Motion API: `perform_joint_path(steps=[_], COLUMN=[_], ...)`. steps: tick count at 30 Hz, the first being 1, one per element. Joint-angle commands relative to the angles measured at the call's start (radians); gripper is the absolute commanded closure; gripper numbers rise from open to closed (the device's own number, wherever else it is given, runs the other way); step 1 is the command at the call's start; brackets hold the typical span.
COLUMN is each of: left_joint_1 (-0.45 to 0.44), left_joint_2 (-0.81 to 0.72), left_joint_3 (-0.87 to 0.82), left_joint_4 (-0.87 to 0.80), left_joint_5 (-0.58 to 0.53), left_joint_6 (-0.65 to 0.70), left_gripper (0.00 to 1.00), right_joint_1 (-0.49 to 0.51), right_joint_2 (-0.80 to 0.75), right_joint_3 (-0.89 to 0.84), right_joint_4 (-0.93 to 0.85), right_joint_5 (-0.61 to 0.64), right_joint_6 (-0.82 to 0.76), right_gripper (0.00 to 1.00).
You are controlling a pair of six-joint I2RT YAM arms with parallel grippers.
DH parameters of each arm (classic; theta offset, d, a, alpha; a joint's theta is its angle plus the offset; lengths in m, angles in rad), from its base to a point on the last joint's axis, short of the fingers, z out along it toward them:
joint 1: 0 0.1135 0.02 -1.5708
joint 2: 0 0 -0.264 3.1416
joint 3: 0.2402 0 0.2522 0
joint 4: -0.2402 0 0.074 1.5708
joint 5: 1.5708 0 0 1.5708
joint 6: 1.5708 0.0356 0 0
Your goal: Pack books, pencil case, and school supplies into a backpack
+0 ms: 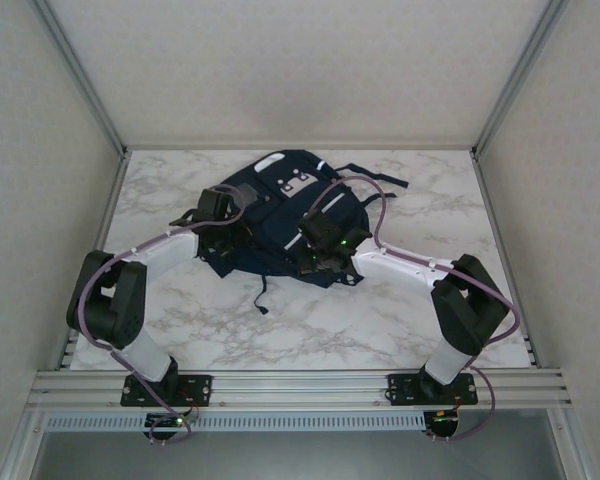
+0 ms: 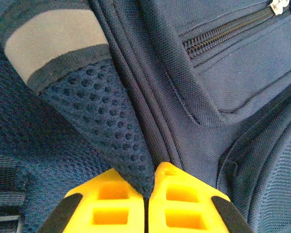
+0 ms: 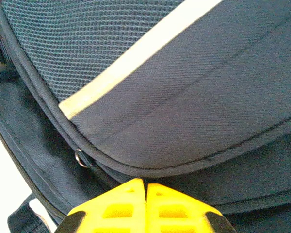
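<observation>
The left pincer (image 2: 148, 175) is clamped shut on a fold of mesh fabric from the navy backpack (image 2: 223, 97), yellow fingers pressed together. The right pincer (image 3: 145, 184) is closed too, tips against the bag's piped edge under a white stripe (image 3: 136, 63); whether it pinches cloth is unclear. The backpack lies flat on the marble table (image 1: 230, 320).

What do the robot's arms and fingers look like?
The left arm and right arm are white tubes with chunky black joints, each trailing a purple cable. The left gripper and right gripper have bright yellow blocky fingers with black sides.
</observation>
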Motion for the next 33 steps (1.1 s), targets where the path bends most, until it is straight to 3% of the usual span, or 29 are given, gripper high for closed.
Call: perform_joint_path(steps=[1, 10, 17, 19, 21, 23, 27, 33], left_joint_1=[0.066, 0.114, 0.122, 0.121, 0.118, 0.11, 0.064, -0.064], left_joint_2=[0.023, 0.167, 0.21, 0.199, 0.181, 0.136, -0.012, -0.133], left_joint_3=[0.062, 0.226, 0.31, 0.317, 0.321, 0.291, 0.155, -0.045], left_joint_4=[-0.02, -0.117, -0.152, -0.181, -0.238, -0.259, -0.204, -0.015], left_joint_5=[-0.076, 0.015, 0.104, 0.123, 0.134, 0.16, 0.181, 0.131], left_joint_6=[0.055, 0.215, 0.202, 0.193, 0.178, 0.145, 0.02, -0.251], left_gripper=[1.0, 1.0, 1.0, 0.82, 0.52, 0.38, 0.3, 0.3], right_joint_1=[-0.038, -0.156, -0.18, -0.179, -0.178, -0.177, -0.17, -0.171], right_joint_2=[-0.032, -0.095, -0.067, -0.044, -0.026, -0.019, -0.009, 0.016], right_joint_3=[-0.036, -0.082, -0.058, -0.054, -0.054, -0.059, -0.076, -0.08], right_joint_4=[-0.105, -0.138, -0.016, 0.021, 0.055, 0.093, 0.167, 0.205], right_joint_5=[0.039, 0.11, -0.086, -0.14, -0.189, -0.242, -0.318, -0.304], right_joint_6=[-0.118, -0.247, -0.237, -0.233, -0.227, -0.226, -0.237, -0.251], right_gripper=[1.0, 1.0, 1.0, 1.0, 1.0, 1.0, 1.0, 1.0])
